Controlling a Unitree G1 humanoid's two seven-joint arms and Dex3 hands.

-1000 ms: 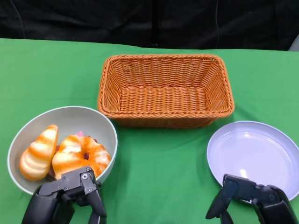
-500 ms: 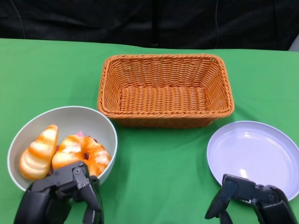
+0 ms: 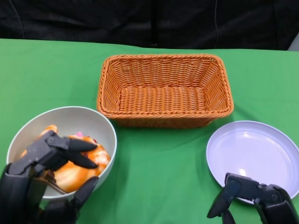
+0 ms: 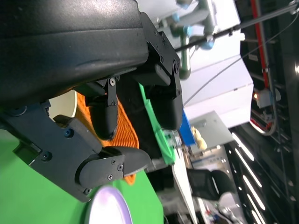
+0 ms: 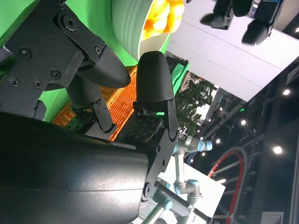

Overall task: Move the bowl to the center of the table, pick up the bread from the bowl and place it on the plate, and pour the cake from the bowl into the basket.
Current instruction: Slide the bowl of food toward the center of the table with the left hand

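Note:
The grey-white bowl [image 3: 70, 110] stands at the table's front left. In it lie a striped bread, of which only the tip [image 3: 49, 128] shows, and an orange ring-shaped cake [image 3: 93, 161]. My left hand [image 3: 42, 175] hangs over the bowl's near side. Its fingers [image 3: 70, 144] are spread across the bread and cake, and its thumb is by the front rim. It grips nothing that I can see. My right hand [image 3: 247, 203] rests at the front edge of the empty pale plate [image 3: 257, 151], fingers closed and holding nothing. The right wrist view shows the bowl [image 5: 128, 23] past my fingers [image 5: 152, 77].
An empty orange wicker basket [image 3: 163, 58] stands at the middle back, between bowl and plate. Green cloth [image 3: 159, 177] covers the table, with bare cloth between bowl and plate. In the left wrist view the basket [image 4: 125, 128] and plate [image 4: 107, 207] lie beyond my fingers.
My left hand has risen from below the bowl's front rim and moved over the bowl, now covering most of the bread. The right hand has hardly moved.

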